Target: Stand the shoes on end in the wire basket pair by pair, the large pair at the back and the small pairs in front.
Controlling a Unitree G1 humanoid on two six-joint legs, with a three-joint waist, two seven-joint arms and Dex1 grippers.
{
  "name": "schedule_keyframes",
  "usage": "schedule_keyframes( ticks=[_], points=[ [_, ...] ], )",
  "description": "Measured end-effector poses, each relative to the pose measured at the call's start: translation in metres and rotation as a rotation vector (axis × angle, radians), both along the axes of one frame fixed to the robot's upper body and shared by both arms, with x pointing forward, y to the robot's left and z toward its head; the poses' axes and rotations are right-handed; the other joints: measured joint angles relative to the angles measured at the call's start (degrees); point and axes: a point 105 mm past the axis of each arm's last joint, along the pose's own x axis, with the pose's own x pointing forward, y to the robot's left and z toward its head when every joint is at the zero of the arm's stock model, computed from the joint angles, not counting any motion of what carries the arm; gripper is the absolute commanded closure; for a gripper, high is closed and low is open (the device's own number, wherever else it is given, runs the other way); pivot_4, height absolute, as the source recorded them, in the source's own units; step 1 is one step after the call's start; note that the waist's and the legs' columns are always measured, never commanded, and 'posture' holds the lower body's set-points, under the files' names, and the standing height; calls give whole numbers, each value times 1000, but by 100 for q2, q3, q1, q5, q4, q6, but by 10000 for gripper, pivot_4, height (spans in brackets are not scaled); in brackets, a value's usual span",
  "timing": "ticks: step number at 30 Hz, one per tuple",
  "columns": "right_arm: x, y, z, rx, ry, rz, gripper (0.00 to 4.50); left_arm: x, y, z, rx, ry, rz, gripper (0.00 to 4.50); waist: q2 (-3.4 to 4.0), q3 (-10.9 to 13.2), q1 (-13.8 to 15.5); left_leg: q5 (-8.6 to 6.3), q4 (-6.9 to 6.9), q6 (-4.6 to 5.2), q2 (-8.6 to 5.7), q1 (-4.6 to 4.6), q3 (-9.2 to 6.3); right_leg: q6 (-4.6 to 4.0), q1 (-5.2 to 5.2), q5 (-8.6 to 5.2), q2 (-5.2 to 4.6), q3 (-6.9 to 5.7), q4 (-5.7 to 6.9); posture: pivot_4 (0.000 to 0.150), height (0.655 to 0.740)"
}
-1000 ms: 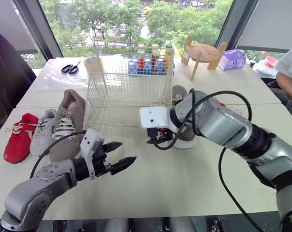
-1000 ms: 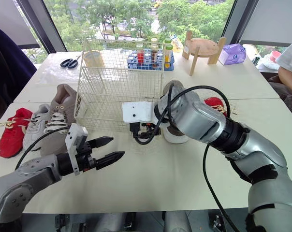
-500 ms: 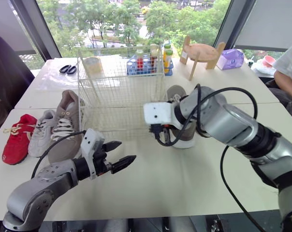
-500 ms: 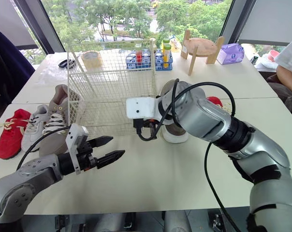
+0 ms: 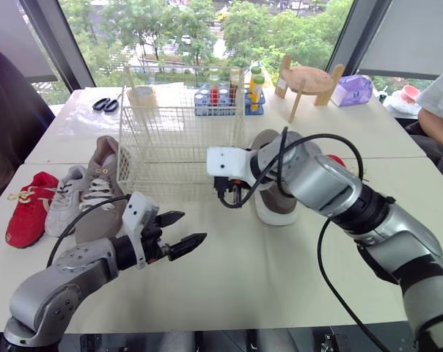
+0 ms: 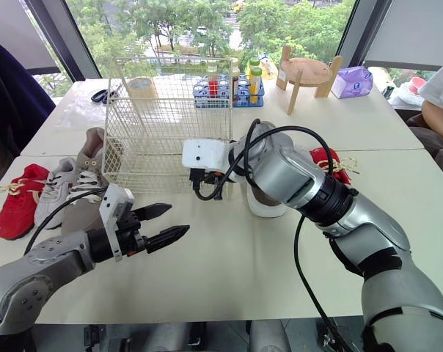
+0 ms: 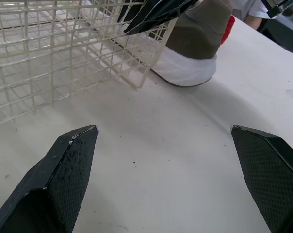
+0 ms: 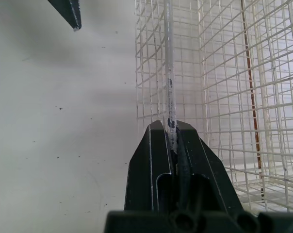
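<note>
Left eye view, read from nine o'clock round to three. Finds a red shoe, a small grey-white shoe and a large taupe shoe side by side, soles down on the table, just outside the wire basket. Puts the left gripper at seven o'clock, over bare tabletop, fingers spread wide, holding nothing. Sets the basket at twelve o'clock from it. Catches the right gripper at the basket's near five o'clock corner, clamped tight on the top rim wire. Places a second taupe shoe just at three o'clock of that gripper, sole down on the table. Glimpses a second red shoe further toward three o'clock, partly hidden by the arm.
</note>
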Motion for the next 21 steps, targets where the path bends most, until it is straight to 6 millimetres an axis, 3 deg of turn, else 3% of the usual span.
schedule_keyframes(
  ticks=[3,6,9,11,13,16,18,21],
  points=[
    [1,0,2,8,-13,-6,18008,-1,-1,-1,-3,12,-6,0,0,0,-3,0,0,0,1,0,0,1,-1,0,1,0,0,1500,7400],
    [1,3,23,140,11,-34,18008,-2,0,1,-3,17,-15,0,0,0,-3,0,0,0,1,0,0,1,-1,1,1,0,2,1500,7400],
    [-10,-4,88,491,112,-62,18008,-3,-2,10,-48,17,-36,0,-1,1,22,0,0,0,1,-4,-7,2,0,1,-1,-1,1,1500,7400],
    [-17,-25,138,770,63,-56,18008,-2,-4,20,-100,-1,-40,0,-7,-4,51,-1,0,0,0,2,-22,2,18,1,-2,-8,-11,1500,7400],
    [-16,-48,148,892,11,-104,12628,-2,-5,26,-139,-4,-40,0,-22,-13,57,-2,-4,0,0,23,-23,-2,41,-1,-4,-10,-20,1500,7400],
    [-4,-93,113,1020,8,-301,306,-4,-13,35,-207,3,-63,0,-30,-19,83,-5,-8,4,-3,54,-16,-21,71,-12,-11,-5,-26,1500,7400],
    [0,-114,79,1026,25,-437,306,-8,-19,38,-216,2,-83,0,-19,-12,91,-5,-7,5,-4,55,-6,-21,67,-12,-10,1,-19,1500,7400],
    [-7,-130,57,1071,-24,-535,306,-10,-28,33,-215,26,-98,0,-8,-10,61,-4,-13,6,1,56,-1,-14,60,-10,1,6,-12,1500,7400]
  ],
)
